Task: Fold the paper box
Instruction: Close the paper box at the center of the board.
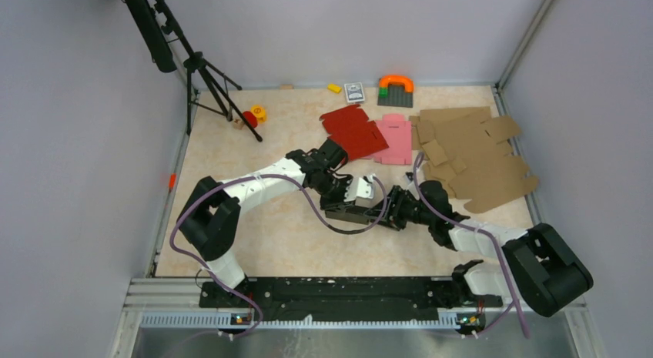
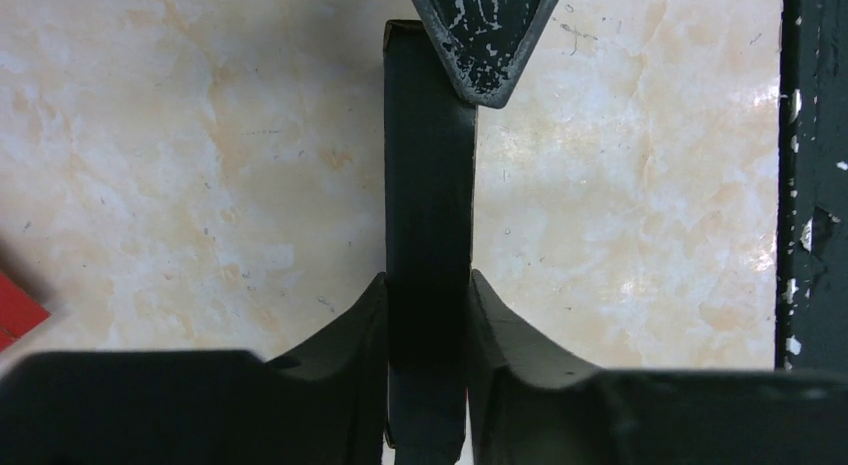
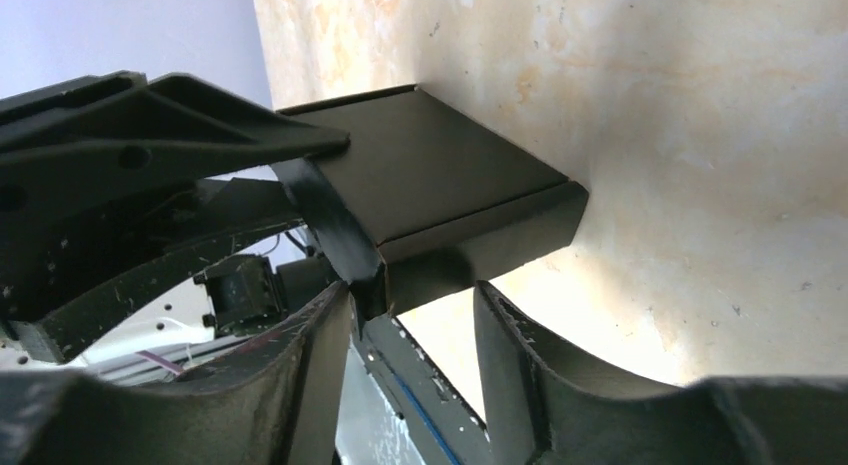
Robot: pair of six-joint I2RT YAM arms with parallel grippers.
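The paper box (image 1: 350, 212), black and matte, sits partly folded on the pale marbled surface (image 1: 269, 142). It is just on the arm-base side of the red cardboard blank (image 1: 354, 131), with a hand at either end.

The left hand (image 2: 427, 290) reaches in from the red blank's side and is clenched on the box. Seen from its wrist, a narrow black panel stands edge-on, with a finger pressed against each face.

The right hand (image 3: 412, 295) comes in lower and to the right of the red blank. One scuffed fingertip (image 2: 485, 35) meets the far end of that same panel. From the right wrist, the box shows a flat top panel and a side wall turned down along a crease. A corner of the box lies against one finger, and a bright gap shows before the other. I cannot tell whether this hand is pinching the cardboard or only straddling it.

A pink cardboard blank (image 1: 396, 138) touches the red blank's right edge, and brown cardboard blanks (image 1: 473, 154) are spread farther right. Behind the red blank are a small card box (image 1: 353, 92) and an orange arch (image 1: 396, 82). Well to its left stands a black tripod (image 1: 204, 81).
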